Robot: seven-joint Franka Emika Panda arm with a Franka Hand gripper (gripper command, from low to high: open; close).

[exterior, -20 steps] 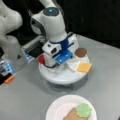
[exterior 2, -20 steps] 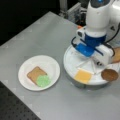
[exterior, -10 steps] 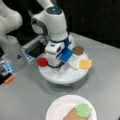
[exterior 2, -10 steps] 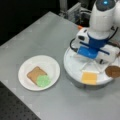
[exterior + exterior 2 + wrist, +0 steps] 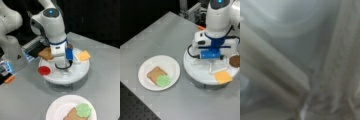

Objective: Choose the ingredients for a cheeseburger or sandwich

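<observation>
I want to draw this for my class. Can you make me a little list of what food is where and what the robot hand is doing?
small white plate: tan toast square with green lettuce leaf on it
round white tray: red tomato disc, second tan toast square, yellow cheese square, brown round patty
gripper: down over the tray's middle, near the cheese
held: nothing seen
table: grey

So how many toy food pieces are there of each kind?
Tan toast: 2
Green lettuce: 1
Red tomato: 1
Yellow cheese: 1
Brown patty: 1
Total: 6
The pincer is down over the white tray.
</observation>
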